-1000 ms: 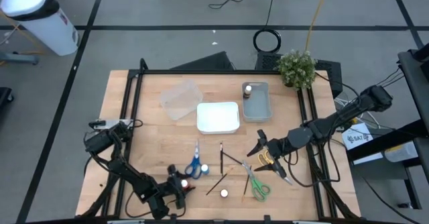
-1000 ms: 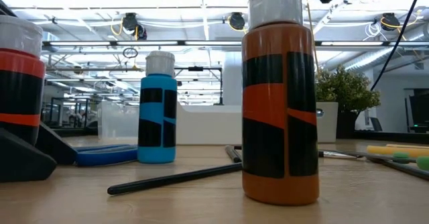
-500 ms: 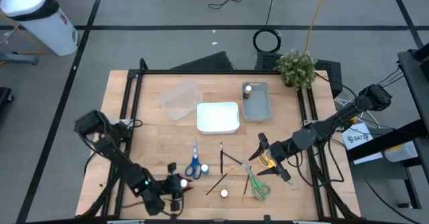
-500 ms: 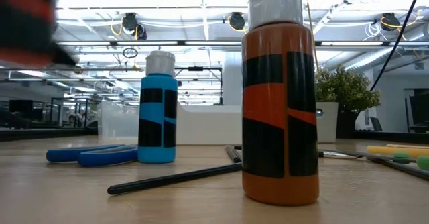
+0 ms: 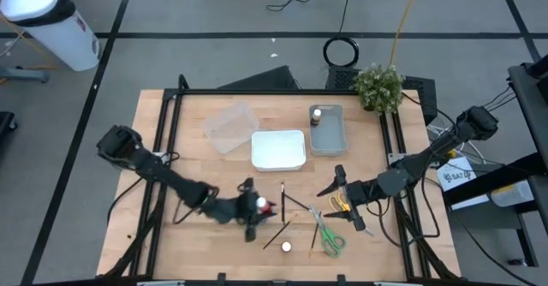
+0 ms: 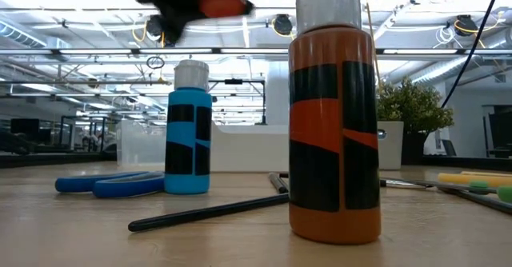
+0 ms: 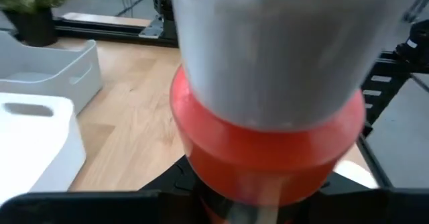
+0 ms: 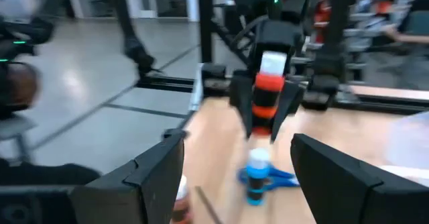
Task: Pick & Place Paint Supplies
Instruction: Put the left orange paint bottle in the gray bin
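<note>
My left gripper (image 5: 255,208) is shut on a red paint pot (image 5: 260,203) with a white cap, held in the air over the table's middle near part. It shows again high up in the low view (image 6: 202,1). A blue pot (image 6: 190,131) and blue scissors (image 6: 112,185) sit on the table below it. An orange pot (image 5: 286,247) stands near the near edge. Thin dark brushes (image 5: 282,198) lie beside them. My right gripper (image 5: 336,199) is open above the yellow scissors (image 5: 341,205). The green scissors (image 5: 326,236) lie nearer the near edge. My left gripper pinches the red pot by its dark lower body (image 8: 265,120), one finger (image 8: 239,110) on each side. The pot stands upright in the hold, white cap (image 7: 268,56) up, lifted clear of the table.
A grey tray (image 5: 328,132) with one pot (image 5: 317,113) in it, a white tray (image 5: 278,149) and a clear tray (image 5: 229,128) sit on the far half. A potted plant (image 5: 379,86) stands at the far right corner. Bare wood lies at the left.
My left gripper, shut on the red pot that stood by the near edge, has lifted it clear and carried it up, toward the right and away from the near edge, to above the blue scissors and blue pot.
</note>
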